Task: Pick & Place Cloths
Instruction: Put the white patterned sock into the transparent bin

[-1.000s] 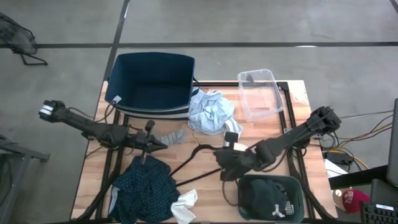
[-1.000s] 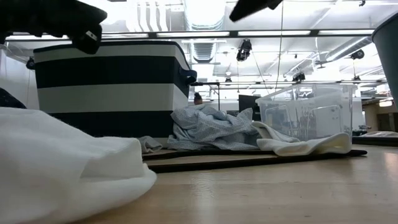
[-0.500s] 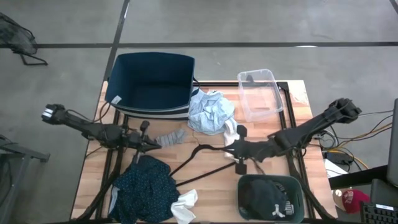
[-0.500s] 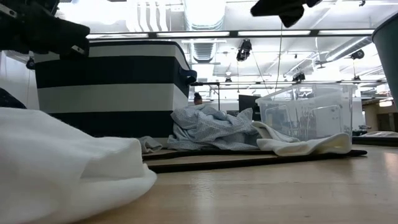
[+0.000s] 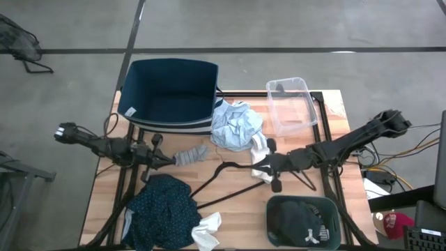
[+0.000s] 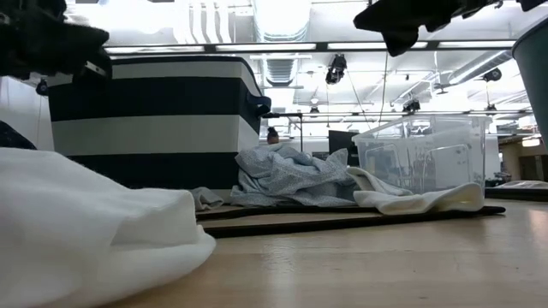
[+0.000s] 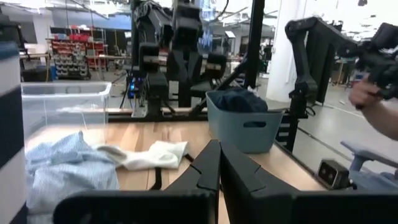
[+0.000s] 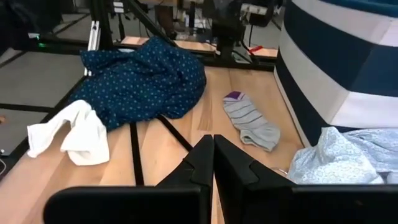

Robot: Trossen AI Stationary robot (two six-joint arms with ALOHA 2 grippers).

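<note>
The pale blue shirt (image 5: 237,125) lies crumpled by the striped basket (image 5: 171,90). One white sock (image 5: 260,155) rests beside the shirt, and a grey sock (image 5: 192,153) lies left of it. The teal dotted garment (image 5: 162,213) and another white sock (image 5: 207,231) lie at the near edge. A black garment with a white logo (image 5: 301,223) sits in the teal bin (image 5: 327,206). My left gripper (image 5: 170,162) is shut and hovers just left of the grey sock. My right gripper (image 5: 256,166) is shut, raised over the white sock.
A thin black wire hanger (image 5: 223,183) lies across the table's middle. A clear plastic bin (image 5: 291,104) stands at the far right. Black frame rails run along the table's sides. A maroon item (image 5: 397,223) lies beyond the table's right edge.
My right gripper has shifted a little and now stands over the white sock next to the shirt. My left gripper has drawn back a little toward the table's left. No garment has moved.
</note>
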